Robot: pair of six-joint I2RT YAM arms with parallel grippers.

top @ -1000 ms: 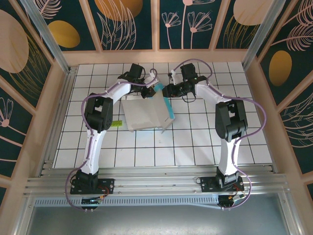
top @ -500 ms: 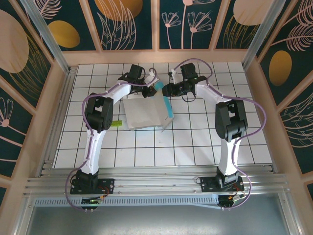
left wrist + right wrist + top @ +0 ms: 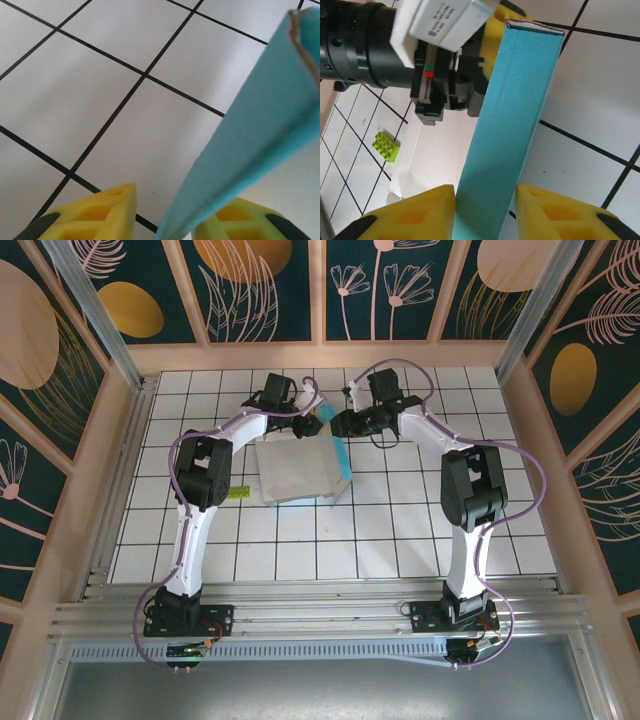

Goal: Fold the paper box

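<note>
My left gripper first: the jaws stand apart, straddling a raised teal flap of the paper box. There's clear daylight between the card and my finger on the 7 o'clock side of the wrist view, so nothing is pinched there. The flap sweeps from 6 o'clock up to 1 o'clock across that view, its raw card edge showing at the top, white tiles with black lines behind it.

Over to my right gripper: clamped on the same box. The teal strip fills the whole gap between my two yellow fingers, touching both, and rises toward 12 o'clock. Just past it, at 10 o'clock, sits the black body of my left wrist with its white label.

From above, the two grippers meet nose to nose at the box's far edge, left at its 12 o'clock, right at its 1 o'clock. The box lies white side up on the tiled table, a little toward 11 o'clock from the table's middle, with the teal flap standing along its 3 o'clock edge. A lime-green block lies at the box's 9 o'clock, just beside it, close by my left arm.
</note>
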